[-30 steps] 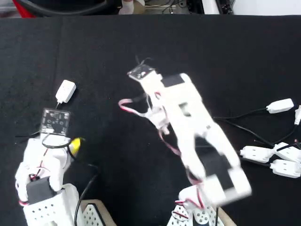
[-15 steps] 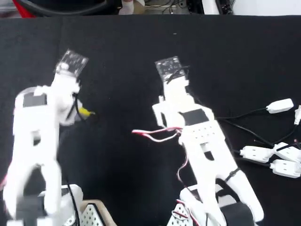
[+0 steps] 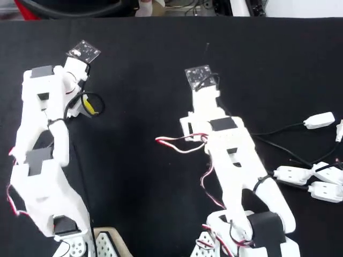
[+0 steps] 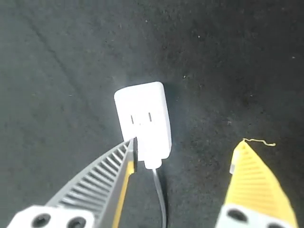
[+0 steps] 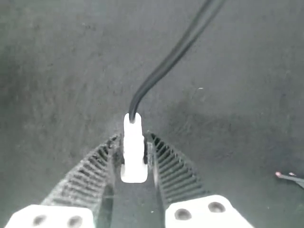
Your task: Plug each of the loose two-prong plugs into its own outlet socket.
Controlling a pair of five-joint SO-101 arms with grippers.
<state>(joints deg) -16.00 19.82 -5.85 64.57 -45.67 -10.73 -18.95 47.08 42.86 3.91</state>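
Observation:
A white outlet socket (image 4: 142,118) with two slots lies face up on the black cloth, its cord trailing toward the wrist. My left gripper (image 4: 187,142) hangs open just over it. The grey finger (image 4: 102,180) touches the socket's near corner and the yellow finger (image 4: 251,180) stands well off to the other side. In the high view that arm stretches to the far left, yellow finger (image 3: 88,106) showing. My right gripper (image 5: 133,142) is shut on a narrow white plug (image 5: 133,152), low over the cloth. The plug's black cord (image 5: 185,42) runs away ahead and its prongs are hidden.
Several white sockets and plugs (image 3: 292,174) with black cords (image 3: 273,144) lie bunched at the table's right edge, one more (image 3: 319,120) a little farther back. The right arm (image 3: 225,144) stands over the middle. The cloth's back edge (image 3: 171,17) borders clutter.
The left arm has unfolded from its base and swung out over the white socket at the far left. The right arm has turned from leaning left to pointing straight ahead.

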